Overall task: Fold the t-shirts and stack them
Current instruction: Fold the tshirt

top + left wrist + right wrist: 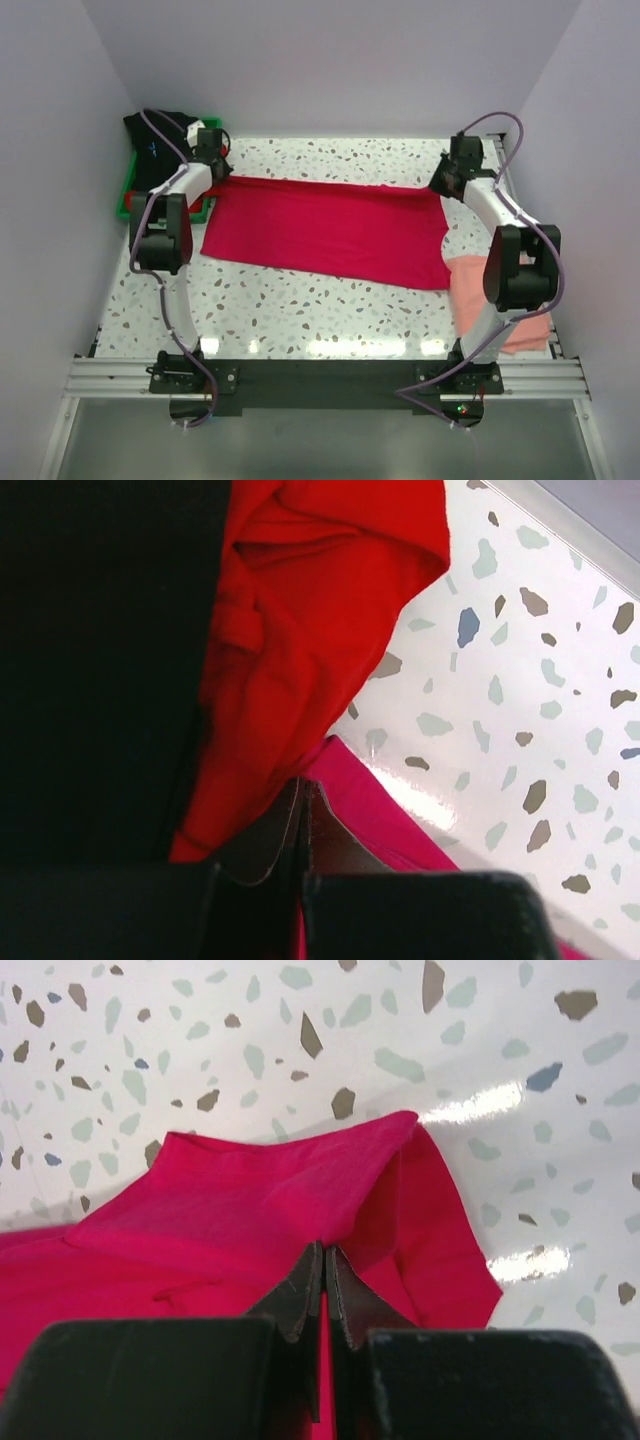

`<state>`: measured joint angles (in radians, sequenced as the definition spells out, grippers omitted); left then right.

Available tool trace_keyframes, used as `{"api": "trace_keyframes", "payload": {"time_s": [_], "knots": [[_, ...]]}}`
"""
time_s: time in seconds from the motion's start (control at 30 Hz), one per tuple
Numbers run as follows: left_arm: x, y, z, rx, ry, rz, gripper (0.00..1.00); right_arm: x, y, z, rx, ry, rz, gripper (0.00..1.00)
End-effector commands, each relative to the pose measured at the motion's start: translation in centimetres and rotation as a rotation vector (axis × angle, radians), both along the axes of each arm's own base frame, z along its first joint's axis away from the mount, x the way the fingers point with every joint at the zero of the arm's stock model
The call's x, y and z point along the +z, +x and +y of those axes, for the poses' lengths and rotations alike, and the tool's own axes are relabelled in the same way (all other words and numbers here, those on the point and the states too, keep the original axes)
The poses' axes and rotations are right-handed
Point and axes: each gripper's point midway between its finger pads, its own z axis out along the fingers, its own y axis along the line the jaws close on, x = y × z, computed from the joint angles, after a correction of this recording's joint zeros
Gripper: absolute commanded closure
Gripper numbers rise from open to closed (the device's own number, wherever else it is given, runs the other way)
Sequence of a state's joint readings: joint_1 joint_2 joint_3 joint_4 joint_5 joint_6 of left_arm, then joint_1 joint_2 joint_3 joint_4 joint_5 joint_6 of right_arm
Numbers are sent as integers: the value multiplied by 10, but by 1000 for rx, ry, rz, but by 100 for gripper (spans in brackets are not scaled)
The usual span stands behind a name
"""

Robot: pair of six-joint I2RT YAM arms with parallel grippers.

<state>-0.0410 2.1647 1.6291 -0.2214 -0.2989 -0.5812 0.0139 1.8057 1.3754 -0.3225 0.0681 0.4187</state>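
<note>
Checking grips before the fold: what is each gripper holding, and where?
Both pinch the crimson-pink t-shirt: left gripper at its far left corner, right gripper at its far right corner.

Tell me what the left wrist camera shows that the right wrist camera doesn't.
Only the left wrist view: a bright red t-shirt bunched beside a dark mass, probably the black t-shirt, plus the left end effector. Only the right wrist view: the right end effector, gripping a raised, creased corner of cloth. Both: the crimson-pink t-shirt pinched in shut jaws, on the speckled table.
</note>
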Motion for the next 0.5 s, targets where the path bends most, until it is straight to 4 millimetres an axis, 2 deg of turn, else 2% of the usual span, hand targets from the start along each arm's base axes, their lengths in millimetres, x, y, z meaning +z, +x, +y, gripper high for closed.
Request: {"api": "trace_keyframes", "payload": {"time_s": [0.0,0.23,0.33,0.37,0.47], "knots": [[42,-1,12,30,10,-99,100,14,-10,-1,-34,24,-60,100],[52,-24,17,66,12,-100,100,5,-38,0,-52,46,-36,100],[53,-36,20,79,14,-86,100,12,-49,2,-53,59,-55,100],[52,-39,20,84,13,-80,100,8,-54,1,-56,60,-43,100],[55,-49,22,94,8,-82,100,9,-66,1,-59,64,-46,100]]}}
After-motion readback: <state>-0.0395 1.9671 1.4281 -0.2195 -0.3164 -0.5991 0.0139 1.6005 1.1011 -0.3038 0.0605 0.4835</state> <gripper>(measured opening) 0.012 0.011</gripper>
